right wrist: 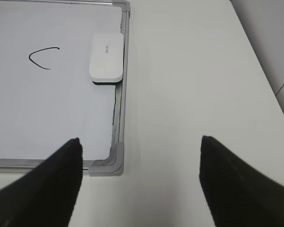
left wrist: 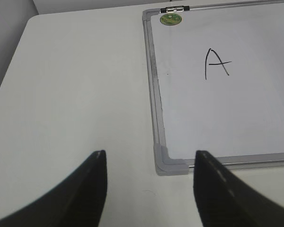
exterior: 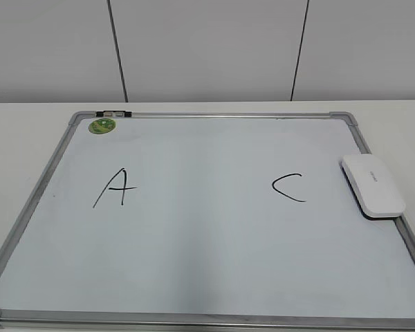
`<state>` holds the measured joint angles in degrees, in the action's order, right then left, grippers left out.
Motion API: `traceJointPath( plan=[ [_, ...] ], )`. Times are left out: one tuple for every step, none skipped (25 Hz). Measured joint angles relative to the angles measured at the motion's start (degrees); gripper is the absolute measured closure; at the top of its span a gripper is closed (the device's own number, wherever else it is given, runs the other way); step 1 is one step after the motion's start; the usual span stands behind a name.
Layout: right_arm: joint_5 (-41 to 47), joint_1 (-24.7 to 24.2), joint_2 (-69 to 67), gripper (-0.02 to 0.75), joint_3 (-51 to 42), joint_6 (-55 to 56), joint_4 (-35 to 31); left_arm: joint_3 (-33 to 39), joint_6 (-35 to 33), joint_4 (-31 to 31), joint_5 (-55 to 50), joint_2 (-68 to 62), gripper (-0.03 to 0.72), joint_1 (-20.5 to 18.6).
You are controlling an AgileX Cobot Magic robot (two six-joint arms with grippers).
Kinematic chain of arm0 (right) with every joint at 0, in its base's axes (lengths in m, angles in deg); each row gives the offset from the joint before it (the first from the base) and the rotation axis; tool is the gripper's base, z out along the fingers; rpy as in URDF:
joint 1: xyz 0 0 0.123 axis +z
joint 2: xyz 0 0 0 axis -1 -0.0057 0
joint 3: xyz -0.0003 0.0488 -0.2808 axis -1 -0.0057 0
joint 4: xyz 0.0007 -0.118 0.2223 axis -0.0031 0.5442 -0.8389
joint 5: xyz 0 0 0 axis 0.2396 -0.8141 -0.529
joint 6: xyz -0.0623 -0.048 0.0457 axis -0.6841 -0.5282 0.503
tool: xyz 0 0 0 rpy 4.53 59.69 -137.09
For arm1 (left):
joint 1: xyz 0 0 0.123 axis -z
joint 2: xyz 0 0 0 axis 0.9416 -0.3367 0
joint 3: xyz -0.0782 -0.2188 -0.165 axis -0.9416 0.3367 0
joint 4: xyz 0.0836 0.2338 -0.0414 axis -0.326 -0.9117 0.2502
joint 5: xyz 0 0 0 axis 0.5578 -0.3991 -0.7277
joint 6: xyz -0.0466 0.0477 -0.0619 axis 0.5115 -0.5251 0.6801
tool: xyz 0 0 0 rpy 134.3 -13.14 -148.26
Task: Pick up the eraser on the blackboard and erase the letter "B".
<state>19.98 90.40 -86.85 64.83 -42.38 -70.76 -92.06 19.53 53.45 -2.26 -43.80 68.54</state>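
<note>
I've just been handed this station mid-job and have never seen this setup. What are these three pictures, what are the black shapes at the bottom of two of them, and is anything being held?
This is a two-armed robot with a camera on each wrist, plus one camera facing the table. The front view shows the blackboard, really a white board in a silver frame, with a black letter A, a black letter C, a green sticker and the eraser lying at its right edge. No B is visible between the letters.

The black shapes are each gripper's two fingers, seen from the wrist. The left gripper is open above the board's near left corner. The right gripper is open wider above the near right corner, with the eraser ahead of it. Nothing is held.
</note>
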Motion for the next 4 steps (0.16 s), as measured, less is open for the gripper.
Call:
traceJointPath(
  plan=[
    [0.0,0.0,0.0,0.147,0.0,0.0,0.0,0.0,0.0,0.0,0.0,0.0,0.269,0.0],
    [0.0,0.0,0.0,0.147,0.0,0.0,0.0,0.0,0.0,0.0,0.0,0.0,0.269,0.0],
    [0.0,0.0,0.0,0.147,0.0,0.0,0.0,0.0,0.0,0.0,0.0,0.0,0.269,0.0],
    [0.0,0.0,0.0,0.147,0.0,0.0,0.0,0.0,0.0,0.0,0.0,0.0,0.269,0.0]
  ],
)
